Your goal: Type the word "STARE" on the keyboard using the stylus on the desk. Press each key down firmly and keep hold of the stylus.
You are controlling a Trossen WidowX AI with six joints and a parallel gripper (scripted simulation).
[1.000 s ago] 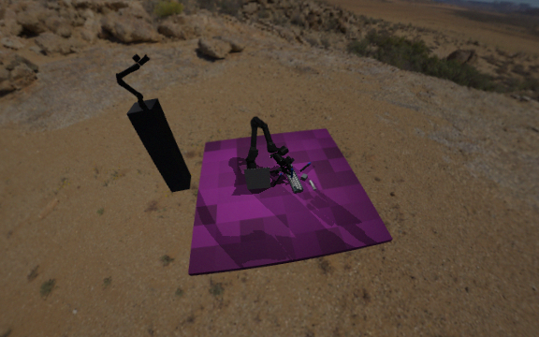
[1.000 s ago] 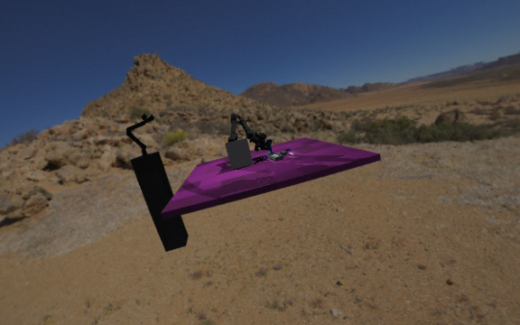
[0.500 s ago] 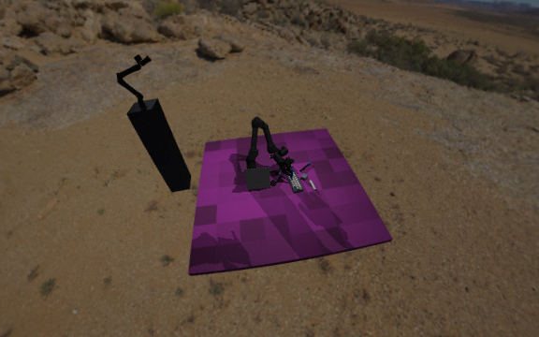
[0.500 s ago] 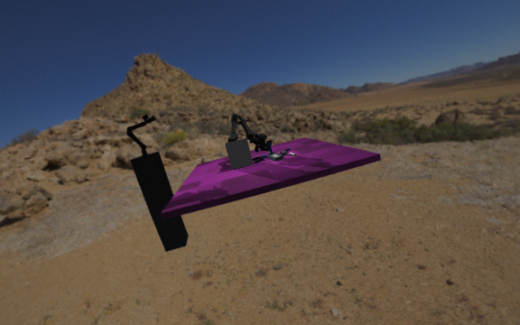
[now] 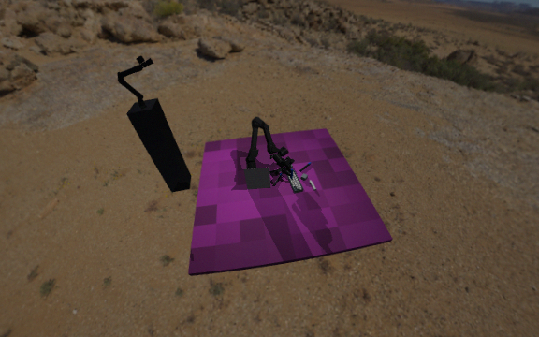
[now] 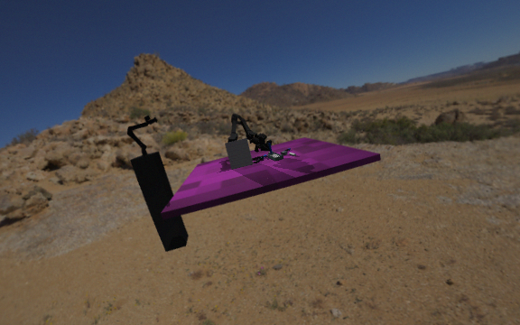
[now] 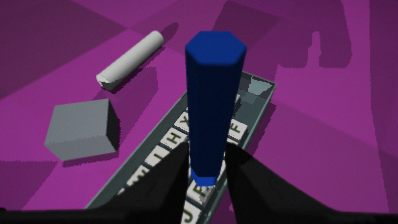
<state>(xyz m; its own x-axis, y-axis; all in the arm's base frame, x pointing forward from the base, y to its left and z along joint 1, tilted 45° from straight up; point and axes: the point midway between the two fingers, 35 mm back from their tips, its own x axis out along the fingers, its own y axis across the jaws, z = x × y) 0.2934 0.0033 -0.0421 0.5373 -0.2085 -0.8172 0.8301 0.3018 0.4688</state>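
The blue stylus (image 7: 212, 100) stands nearly upright in the wrist view, tilted slightly. My gripper (image 7: 207, 150) is shut on it, with one dark finger on each side. The keyboard (image 7: 260, 110) (image 5: 296, 183) (image 6: 276, 157) is a grey-green tray of white lettered keys, lying diagonally below the fingers. The stylus's lower end is over the key row nearer the right wall, beside a partly hidden key that looks like R. Whether it touches a key I cannot tell. X, H, F and J keys show; the stylus and fingers hide several others.
A grey block (image 7: 80, 127) and a white cylinder (image 7: 131, 60) lie left of the keyboard in the wrist view. A dark grey panel (image 5: 257, 178) (image 6: 238, 153) stands near the arm's base. A black pillar (image 5: 159, 145) bearing another arm stands left of the purple table (image 5: 232, 253).
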